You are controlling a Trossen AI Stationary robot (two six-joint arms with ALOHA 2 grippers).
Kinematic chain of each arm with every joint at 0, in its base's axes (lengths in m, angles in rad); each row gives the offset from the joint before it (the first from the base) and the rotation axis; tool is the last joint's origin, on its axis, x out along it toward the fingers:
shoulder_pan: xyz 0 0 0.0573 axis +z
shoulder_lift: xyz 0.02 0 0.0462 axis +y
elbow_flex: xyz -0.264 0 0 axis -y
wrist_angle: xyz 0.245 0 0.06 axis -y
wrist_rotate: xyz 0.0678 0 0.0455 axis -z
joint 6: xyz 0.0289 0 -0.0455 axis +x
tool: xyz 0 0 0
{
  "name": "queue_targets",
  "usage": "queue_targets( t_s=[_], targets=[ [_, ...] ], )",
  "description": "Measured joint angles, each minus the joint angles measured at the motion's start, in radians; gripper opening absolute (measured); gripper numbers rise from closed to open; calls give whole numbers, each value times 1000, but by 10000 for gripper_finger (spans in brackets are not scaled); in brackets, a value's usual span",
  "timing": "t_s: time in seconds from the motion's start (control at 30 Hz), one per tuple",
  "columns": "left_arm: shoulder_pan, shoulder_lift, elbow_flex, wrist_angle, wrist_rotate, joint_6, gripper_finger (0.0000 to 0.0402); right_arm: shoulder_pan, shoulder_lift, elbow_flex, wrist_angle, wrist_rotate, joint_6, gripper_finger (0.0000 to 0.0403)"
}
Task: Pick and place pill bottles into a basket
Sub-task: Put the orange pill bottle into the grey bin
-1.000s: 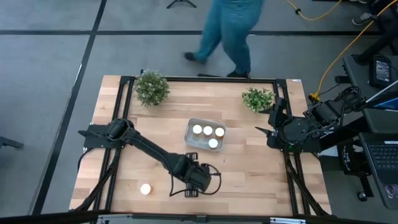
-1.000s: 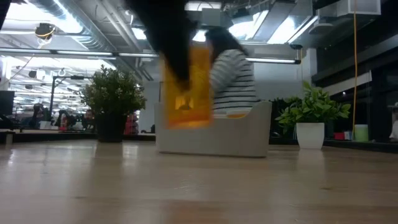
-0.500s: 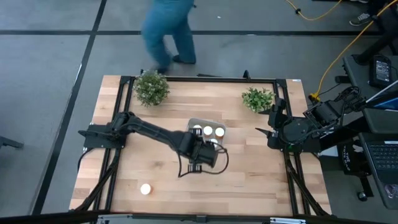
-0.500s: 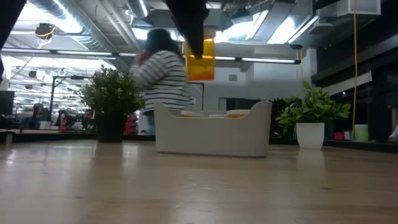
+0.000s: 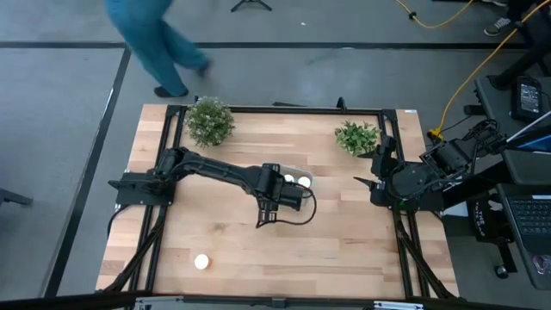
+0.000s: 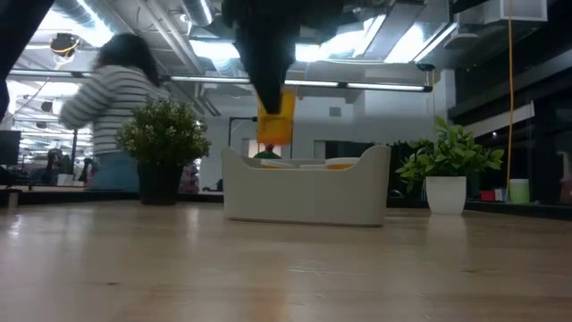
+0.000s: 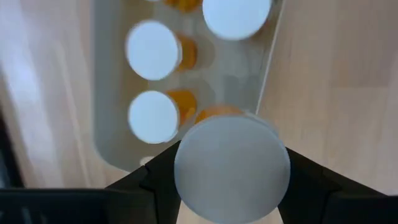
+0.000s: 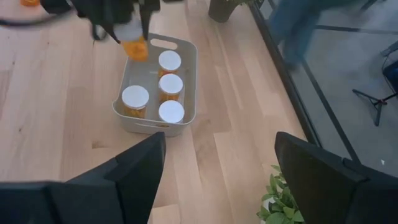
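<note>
Beneath the left claw and its pill bottle, four capped bottles fill most of the basket; the corner below it is bare. The worktop beyond is open, with two potted plants along the far edge.

Left end effector clamped on a pill bottle mid-table on outstretched arm; right end effector parked, fingers apart.
</note>
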State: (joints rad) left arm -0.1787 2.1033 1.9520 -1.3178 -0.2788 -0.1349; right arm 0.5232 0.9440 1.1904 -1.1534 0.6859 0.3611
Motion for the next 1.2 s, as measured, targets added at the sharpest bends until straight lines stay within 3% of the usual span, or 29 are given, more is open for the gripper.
queue_targets(
  t_s=[0.57, 1.2],
  targets=[
    [50, 0, -210, 187, 85, 22, 196, 0, 0, 0, 0, 0, 0, 304],
    [72, -31, -231, 234, 95, -18, 224, 0, 0, 0, -27, 1, -3, 304]
  ],
)
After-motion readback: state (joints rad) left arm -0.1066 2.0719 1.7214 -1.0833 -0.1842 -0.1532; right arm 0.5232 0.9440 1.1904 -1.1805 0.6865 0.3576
